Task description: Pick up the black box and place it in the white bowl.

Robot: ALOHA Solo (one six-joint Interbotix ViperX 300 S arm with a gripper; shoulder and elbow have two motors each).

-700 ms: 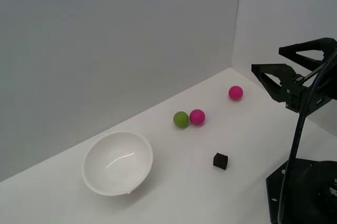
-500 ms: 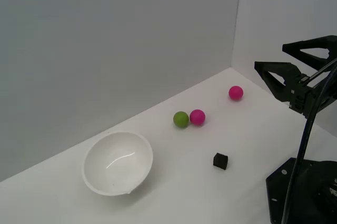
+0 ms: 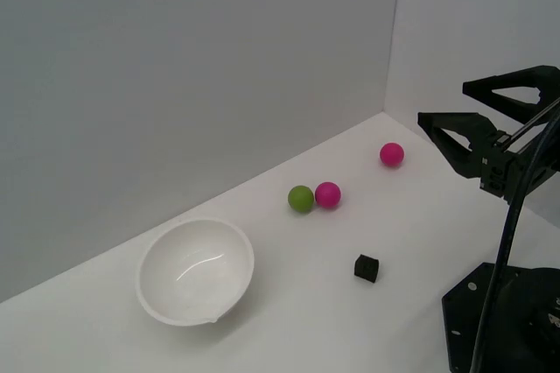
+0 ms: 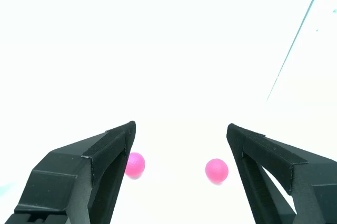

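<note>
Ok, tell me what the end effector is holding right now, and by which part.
Nothing. The end effector is open and empty, up in the air; the black box lies untouched on the table.

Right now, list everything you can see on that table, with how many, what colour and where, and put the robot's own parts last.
white bowl: one, glossy white, nothing visible inside, toward the exterior view's left.
black box: one, matte black small cube, alone on the table between the bowl and the base plate.
green ball: one, green, mid-table, touching or nearly touching a pink ball.
pink balls: two, pink; one beside the green ball, one farther back near the corner.
table: one, white.
walls: grey-white, behind the table.
base plate: one, black, at the exterior view's lower right.
gripper: one, black, open, raised above the table at the exterior view's right, holding nothing.
</note>
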